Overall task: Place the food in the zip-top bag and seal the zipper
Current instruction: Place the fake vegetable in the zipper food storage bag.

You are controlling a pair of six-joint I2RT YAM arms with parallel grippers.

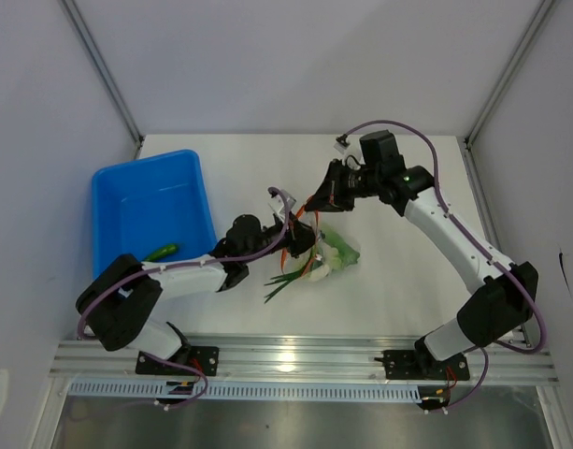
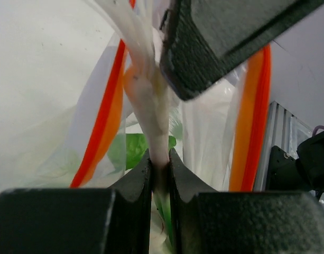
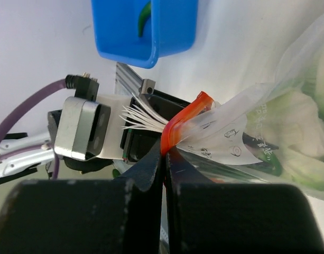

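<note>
The clear zip-top bag (image 1: 331,251) lies at mid-table with a white-and-green leafy piece (image 1: 340,253) inside. My right gripper (image 1: 312,208) is shut on the bag's orange-red zipper strip (image 3: 177,124), pinched between its jaws (image 3: 165,151), and holds the mouth up. My left gripper (image 1: 291,245) is shut on a pale white-and-green stalk (image 2: 151,106) between its jaws (image 2: 160,161), at the bag's mouth between the two orange strips (image 2: 101,132). The stalk's green ends (image 1: 284,283) stick out on the near side of the left gripper. A green pepper (image 1: 161,252) lies in the blue bin.
The blue plastic bin (image 1: 150,187) stands at the left of the table and shows at the top of the right wrist view (image 3: 146,32). The right gripper's finger (image 2: 225,37) hangs close over the left gripper. An aluminium rail (image 1: 295,354) runs along the near edge.
</note>
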